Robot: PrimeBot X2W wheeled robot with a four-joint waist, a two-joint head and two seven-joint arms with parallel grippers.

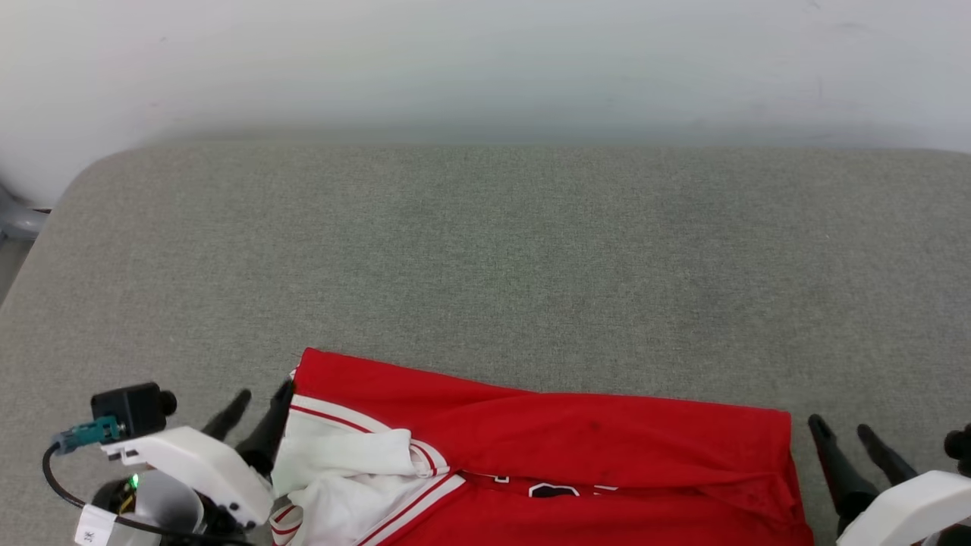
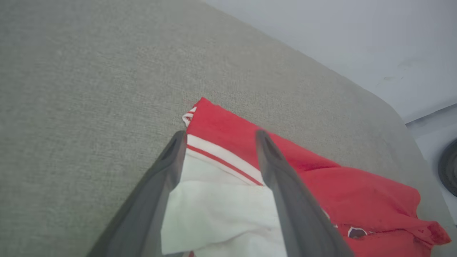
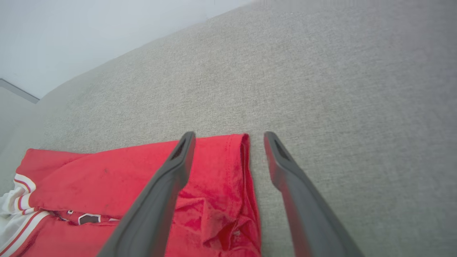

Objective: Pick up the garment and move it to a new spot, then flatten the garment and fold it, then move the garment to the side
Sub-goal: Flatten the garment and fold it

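On grey padded surface (image 1: pixel 485 250), folded red garment (image 1: pixel 607 440), white wall (image 1: pixel 485 61) behind

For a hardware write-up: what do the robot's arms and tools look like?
Left tool: two long dark tapered fingers on a white shell, with a black camera box, teal connector, black cable, white tag and green light. Right tool: the same dark fingers, white shell.

Under a fold of the red garment (image 1: pixel 607 440), black numbers (image 1: pixel 554 491) peek out, but too little shows to read them.
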